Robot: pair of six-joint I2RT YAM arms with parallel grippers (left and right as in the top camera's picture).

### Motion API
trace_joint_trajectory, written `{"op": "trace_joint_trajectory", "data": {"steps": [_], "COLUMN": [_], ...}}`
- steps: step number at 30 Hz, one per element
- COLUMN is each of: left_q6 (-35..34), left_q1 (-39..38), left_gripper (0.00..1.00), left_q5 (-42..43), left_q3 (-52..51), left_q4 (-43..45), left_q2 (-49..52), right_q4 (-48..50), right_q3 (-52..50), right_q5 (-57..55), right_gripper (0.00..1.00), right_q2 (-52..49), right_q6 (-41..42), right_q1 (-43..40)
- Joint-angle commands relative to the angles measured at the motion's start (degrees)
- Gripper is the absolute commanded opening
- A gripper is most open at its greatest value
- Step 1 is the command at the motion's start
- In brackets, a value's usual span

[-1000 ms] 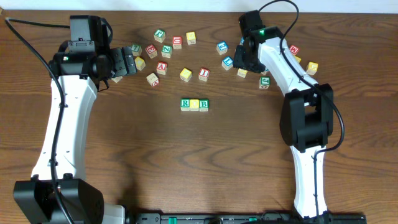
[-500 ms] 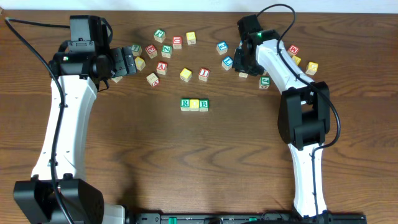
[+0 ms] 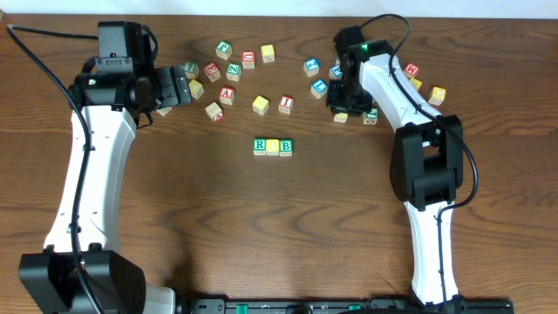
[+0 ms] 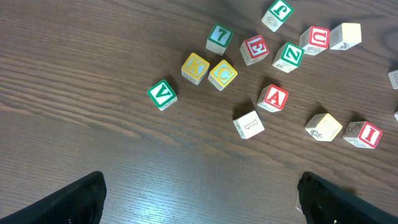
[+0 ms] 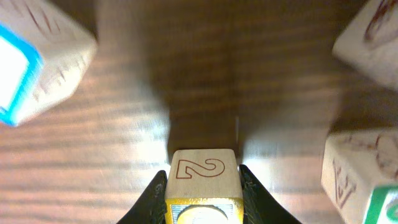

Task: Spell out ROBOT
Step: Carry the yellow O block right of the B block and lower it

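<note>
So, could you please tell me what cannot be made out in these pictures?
Right wrist: gripped block, lower part cut off by the edge; neighbouring blocks blurred.
Overhead: gripped block hidden beneath the right tool.
Overhead: yellow middle block of the row, letter too small.

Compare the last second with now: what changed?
The right end effector moved toward the table's near edge, then closed on the 2 block. The left end effector and the three-block row stayed put.

Loose blocks (image 5: 43, 68) flank the right gripper (image 5: 203, 193) holding the 2 block (image 5: 202, 168), bare table (image 5: 199, 81) open between them.
</note>
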State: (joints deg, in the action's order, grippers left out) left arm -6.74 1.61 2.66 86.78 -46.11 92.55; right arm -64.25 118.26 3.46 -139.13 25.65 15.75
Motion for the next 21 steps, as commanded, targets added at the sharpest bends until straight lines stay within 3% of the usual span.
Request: {"op": "trace_joint_trajectory", "data": {"steps": [1, 21], "left_q6": [0.33, 0.31], "left_q1": [0.09, 0.09], "left_gripper": [0.97, 0.97], "left_q5": [-0.35, -0.35], "left_q3": [1.31, 1.31], "left_q4": [-0.15, -0.15], "left_q2": [-0.39, -0.39], "right_q4": [-3.52, -11.37], "right_q3": [0.04, 0.04], "right_q5": [2.56, 2.75], "right_gripper": [0.2, 0.2], "right_q2": [-0.17, -0.17], "right_q6": [-2.19, -3.23], "right_q1": [1.66, 9.2]}}
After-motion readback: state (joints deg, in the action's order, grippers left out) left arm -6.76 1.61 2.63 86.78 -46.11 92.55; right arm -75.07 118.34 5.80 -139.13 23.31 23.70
